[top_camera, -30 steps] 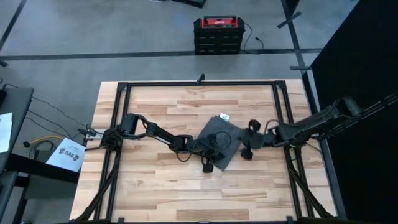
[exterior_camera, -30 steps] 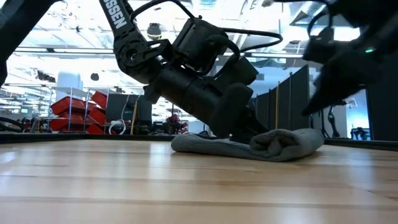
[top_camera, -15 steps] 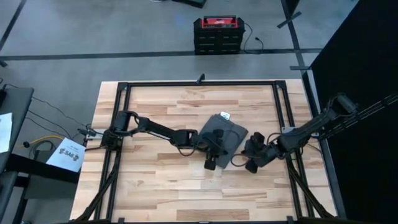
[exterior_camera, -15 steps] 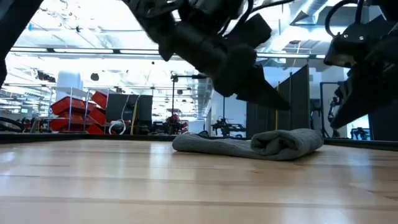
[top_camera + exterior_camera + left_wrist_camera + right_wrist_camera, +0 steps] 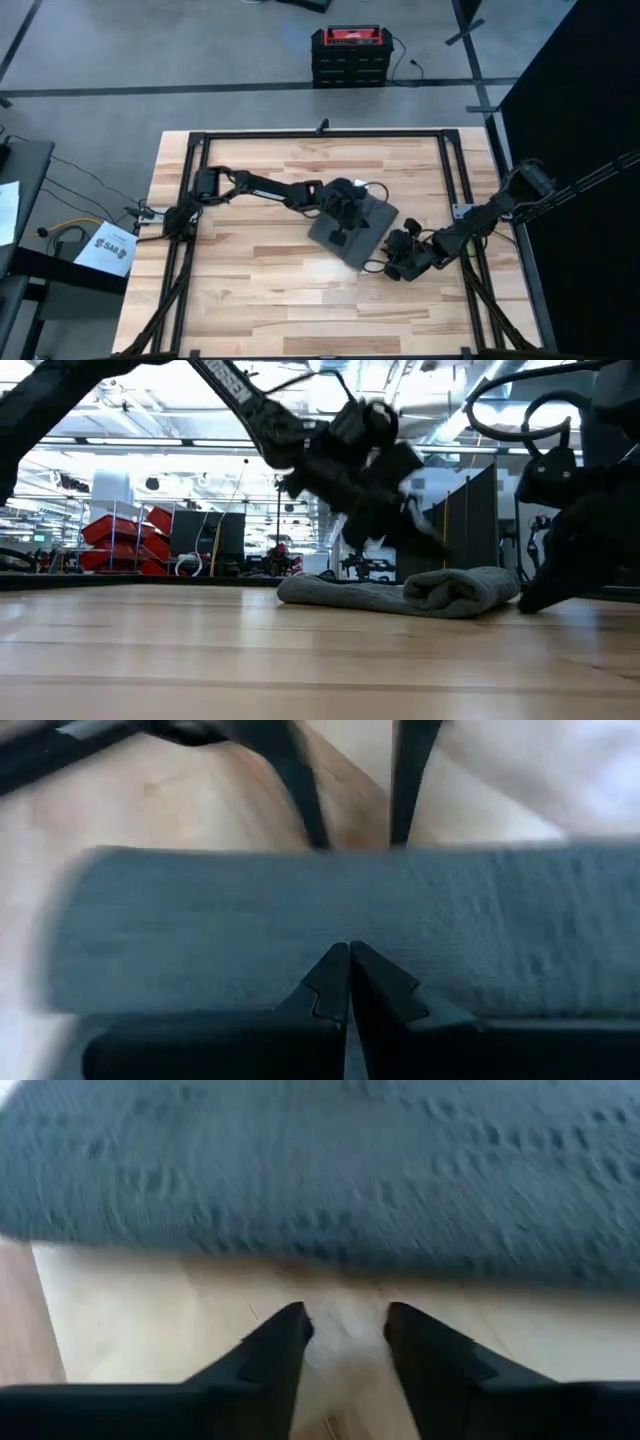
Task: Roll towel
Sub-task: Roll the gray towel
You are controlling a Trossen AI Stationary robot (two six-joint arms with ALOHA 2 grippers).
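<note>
Where wood shows — soft rumpled towel [image 5: 400, 594]

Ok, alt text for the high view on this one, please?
A dark grey towel lies near the middle of a wooden table, seen from above. The left gripper is over the towel; the right gripper sits on the table beside its right edge.

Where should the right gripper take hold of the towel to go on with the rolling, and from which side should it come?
Probably at the thick rolled end of the towel, the end nearest the right gripper. That end bulges up from the table, while the other end lies thin and flat. The open right fingers already face this edge low, so a level approach from the right side seems best. The left gripper is above the towel.
</note>
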